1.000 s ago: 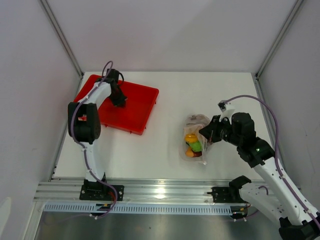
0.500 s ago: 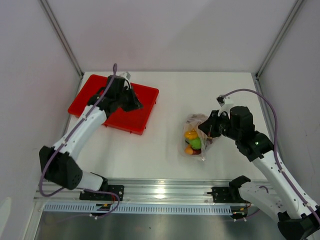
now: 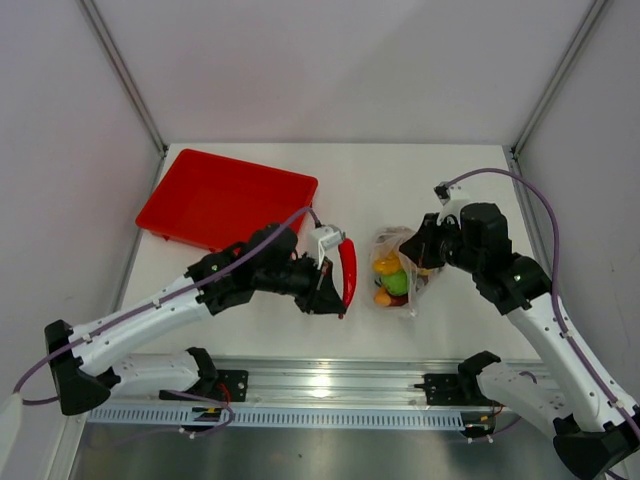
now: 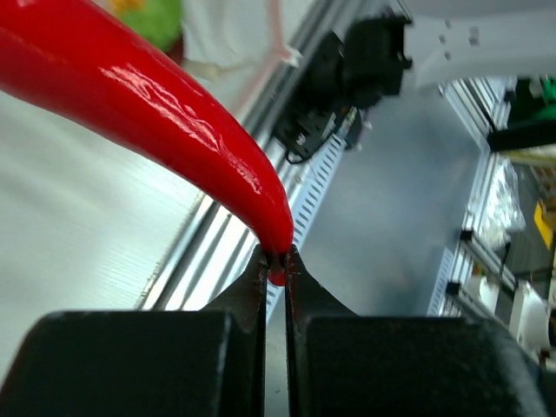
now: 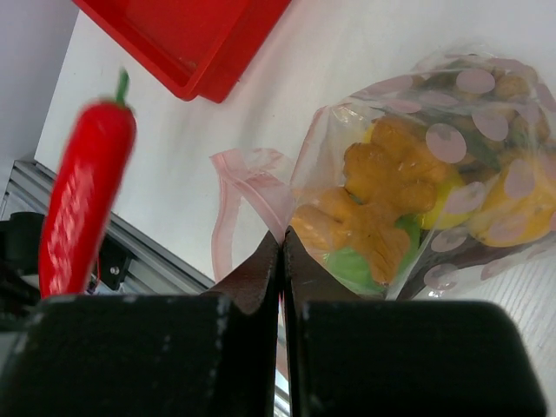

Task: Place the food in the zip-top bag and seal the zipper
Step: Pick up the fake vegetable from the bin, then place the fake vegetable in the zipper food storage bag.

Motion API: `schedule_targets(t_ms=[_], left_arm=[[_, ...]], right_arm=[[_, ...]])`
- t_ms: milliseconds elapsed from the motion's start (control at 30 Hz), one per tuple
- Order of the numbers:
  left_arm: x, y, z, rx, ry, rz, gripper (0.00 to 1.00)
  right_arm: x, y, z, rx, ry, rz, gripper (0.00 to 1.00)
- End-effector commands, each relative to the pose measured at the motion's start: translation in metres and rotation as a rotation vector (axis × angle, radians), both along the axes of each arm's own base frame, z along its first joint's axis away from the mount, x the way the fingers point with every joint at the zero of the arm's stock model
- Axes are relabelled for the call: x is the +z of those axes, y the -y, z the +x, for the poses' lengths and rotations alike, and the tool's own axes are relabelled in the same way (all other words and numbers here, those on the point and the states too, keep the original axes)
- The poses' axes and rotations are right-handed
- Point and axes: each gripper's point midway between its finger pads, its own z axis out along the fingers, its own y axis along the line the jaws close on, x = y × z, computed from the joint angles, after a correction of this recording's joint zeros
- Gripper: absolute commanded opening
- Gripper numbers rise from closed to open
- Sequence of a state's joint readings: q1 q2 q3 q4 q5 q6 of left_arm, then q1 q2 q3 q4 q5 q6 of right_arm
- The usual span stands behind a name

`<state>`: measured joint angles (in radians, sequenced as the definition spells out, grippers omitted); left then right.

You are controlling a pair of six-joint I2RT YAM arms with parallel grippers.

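Observation:
The zip-top bag lies right of the table's middle, clear with pale dots. It holds yellow, green and orange toy foods and a brown ginger root. Its pink zipper hangs open at the mouth. My right gripper is shut on the bag's mouth edge and holds it up. My left gripper is shut on the pointed tip of a red chili pepper, just left of the bag. The pinch shows in the left wrist view. The chili also shows in the right wrist view.
The red tray stands at the back left and also shows in the right wrist view. A metal rail runs along the table's near edge, with the arm bases on it.
My left arm has swung from over the red tray to the table's middle, carrying the red chili toward the bag. My right gripper has kept its hold and shifted the bag slightly.

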<state>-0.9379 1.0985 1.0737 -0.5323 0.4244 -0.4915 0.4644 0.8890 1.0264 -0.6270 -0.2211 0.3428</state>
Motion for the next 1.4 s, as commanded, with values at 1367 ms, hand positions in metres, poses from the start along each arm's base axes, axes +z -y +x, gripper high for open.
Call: schedule_targets(t_ms=[1367], left_arm=[[-0.023, 0.108, -0.011, -0.219, -0.327, -0.081, 0.01]], right_arm=[[0.044, -0.005, -0.025, 0.105, 0.097, 0.073, 0.0]])
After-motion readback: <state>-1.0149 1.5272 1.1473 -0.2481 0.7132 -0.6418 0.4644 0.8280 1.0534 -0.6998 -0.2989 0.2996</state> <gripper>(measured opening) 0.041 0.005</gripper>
